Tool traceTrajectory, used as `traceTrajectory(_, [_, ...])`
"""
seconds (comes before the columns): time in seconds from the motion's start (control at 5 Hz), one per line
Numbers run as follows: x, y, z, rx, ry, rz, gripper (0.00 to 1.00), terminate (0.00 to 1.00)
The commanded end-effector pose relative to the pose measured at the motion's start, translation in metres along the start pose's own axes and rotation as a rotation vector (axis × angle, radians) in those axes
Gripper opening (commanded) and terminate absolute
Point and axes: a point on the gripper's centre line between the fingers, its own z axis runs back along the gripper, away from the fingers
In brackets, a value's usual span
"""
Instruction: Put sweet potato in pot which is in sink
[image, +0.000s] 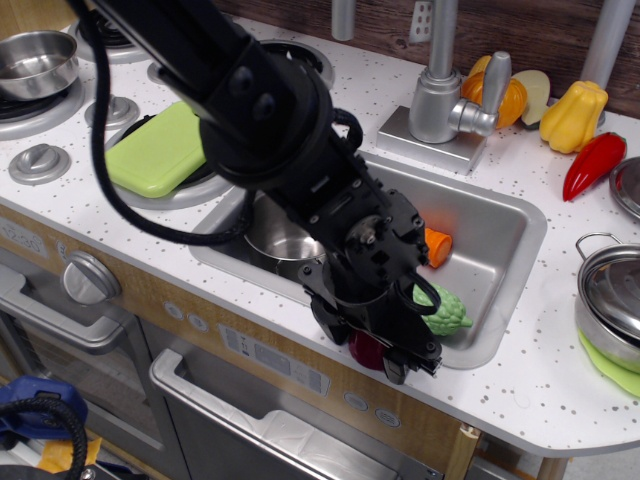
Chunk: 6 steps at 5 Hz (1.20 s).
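Sweet potato (365, 350): a dark maroon lump on the front rim of the sink, near the worktop's front edge, right under my fingers; only a small patch of it shows past my black wrist.

My gripper (378, 352): down on the sweet potato, one dark finger on either side as far as I can see. I cannot tell whether I am clamped on it or only straddling it, because my own body hides the contact.

Fit to my fingers: the potato sits between them, not off to one side; whether it is touching both pads is hidden.

Pot (278, 235): the small shiny steel one in the left end of the sink, mostly covered by my arm; it lies left of the potato and toward the back edge, near but not touching.

Sink (495, 235): grey basin in the middle of the worktop, tap at its back edge. A green artichoke-like toy (440, 311) lies just beside my fingers on the right, and an orange carrot piece (437, 246) behind it.

Step in hand, as I judge it: securing the potato.

Doing it well: close evenly on the widest part, since the glossy skin may squirt out toward the front edge and fall; lift straight up clear of the rim, carry left, and let go only over the pot's mouth.
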Motion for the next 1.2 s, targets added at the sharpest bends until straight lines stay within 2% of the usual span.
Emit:
traceTrajectory(0.0, [0.019, 0.015, 0.023, 0.026, -0.013, -0.051, 0.00, 0.00])
traceTrajectory(0.2, [0.032, 0.037, 0.037, 0.072, 0.016, -0.148, 0.00, 0.00])
traceTrajectory(0.4, [0.040, 0.064, 0.036, 0.085, 0.005, -0.236, 0.00, 0.00])
traceTrajectory(0.6, [0.047, 0.096, 0.032, 0.101, -0.022, -0.318, 0.00, 0.00])
traceTrajectory(0.8, [0.049, 0.113, 0.025, 0.171, -0.084, -0.411, 0.00, 0.00])
traceTrajectory(1.0, [0.050, 0.127, 0.016, 0.236, -0.176, -0.536, 1.00, 0.00])
